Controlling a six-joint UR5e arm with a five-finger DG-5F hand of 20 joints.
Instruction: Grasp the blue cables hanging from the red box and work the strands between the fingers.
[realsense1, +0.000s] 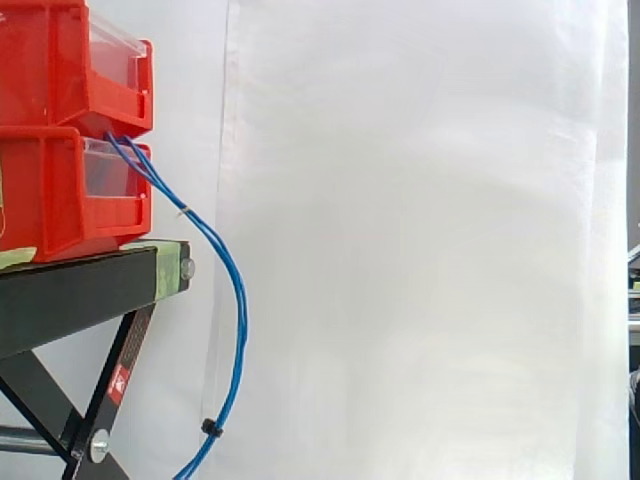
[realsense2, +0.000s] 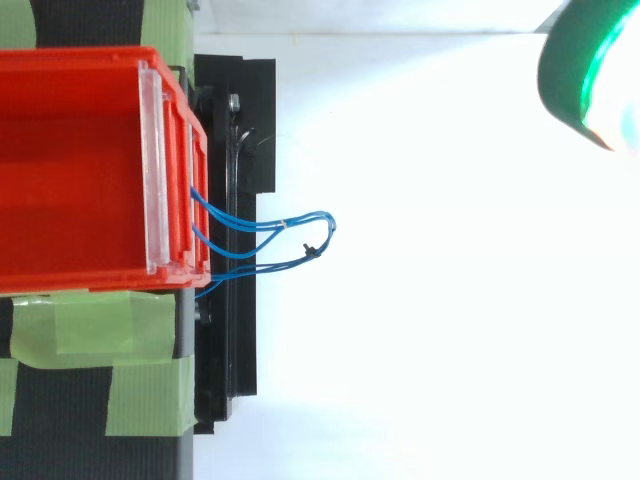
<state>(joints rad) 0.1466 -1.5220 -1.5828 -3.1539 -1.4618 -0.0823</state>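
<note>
Blue cables come out of your stacked red bins on the black stand at the left and loop down free, while well to their right the green-glowing hand hangs apart, open or closed you cannot tell.

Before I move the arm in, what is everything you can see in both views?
red bins: two, red with clear front panels, stacked on the stand
blue cables: several strands, blue, coming out between the bins and looping down beside the stand
black cable tie: one, black, low on the loop
pale tie: one, whitish, higher on the strands
stand: one, black, under the bins
green tape: several strips, green, on the stand's top
curtain: one, white, behind everything
hand: one, glowing green, upper right of the top view, apart from the cables
</note>
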